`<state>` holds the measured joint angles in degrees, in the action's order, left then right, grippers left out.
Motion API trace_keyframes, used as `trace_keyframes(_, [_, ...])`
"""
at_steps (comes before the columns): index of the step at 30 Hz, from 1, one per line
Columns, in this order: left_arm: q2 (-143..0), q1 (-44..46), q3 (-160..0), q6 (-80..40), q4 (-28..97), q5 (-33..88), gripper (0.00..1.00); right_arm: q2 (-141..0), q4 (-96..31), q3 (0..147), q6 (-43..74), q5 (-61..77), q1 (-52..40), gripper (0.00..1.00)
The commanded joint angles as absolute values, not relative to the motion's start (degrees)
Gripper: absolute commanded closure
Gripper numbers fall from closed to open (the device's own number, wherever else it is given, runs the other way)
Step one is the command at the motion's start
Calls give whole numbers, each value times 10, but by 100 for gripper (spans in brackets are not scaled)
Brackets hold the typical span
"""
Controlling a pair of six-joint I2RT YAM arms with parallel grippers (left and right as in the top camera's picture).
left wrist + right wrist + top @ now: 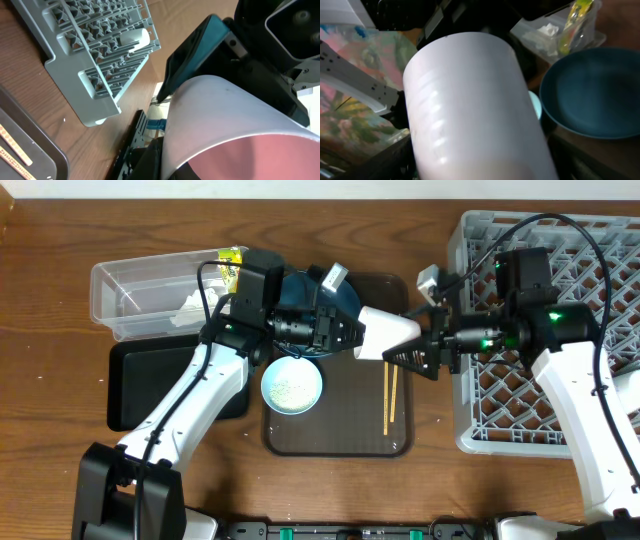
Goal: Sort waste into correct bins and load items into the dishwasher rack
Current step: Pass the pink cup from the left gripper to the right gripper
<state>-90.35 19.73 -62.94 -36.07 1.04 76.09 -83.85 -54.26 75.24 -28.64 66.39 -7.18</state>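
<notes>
A white cup (385,333) hangs on its side above the brown tray, held by my left gripper. My left gripper (348,333) is shut on its wide rim end (225,125). My right gripper (412,340) is closing round its narrow base end (470,110). The dark-blue plate (318,292) and the light-blue bowl (292,385) with rice grains sit on the tray, with the chopsticks (390,398) to their right. A second white cup (134,39) lies in the grey rack (590,420). Tissue (190,310) and the yellow-green wrapper (232,260) are in the clear tub (130,285).
The shallow black tray (150,375) lies in front of the clear tub at the left. The brown serving tray (340,442) fills the middle. The rack's near wall (95,107) stands just right of the brown tray.
</notes>
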Motion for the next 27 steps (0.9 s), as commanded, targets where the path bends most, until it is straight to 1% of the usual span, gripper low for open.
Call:
trace_keyframes(1, [-909,198,-634,-361,8,773,94,-836,-531,748,-295,678,-58,21])
trace_keyframes(9, [-909,198,-634,-368,-2,773,94,-836,-533,748,-299,678,-61,25])
trace_keyframes(15, [-909,198,-634,-424,-65,774,94,-836,-534,748,-299,678,-61,27])
trace_keyframes(19, [-909,198,-634,-428,-72,774,94,-836,-533,748,-299,678,-61,31])
trace_keyframes(27, [-909,198,-634,-428,-68,774,94,-836,-518,748,-299,693,-61,31])
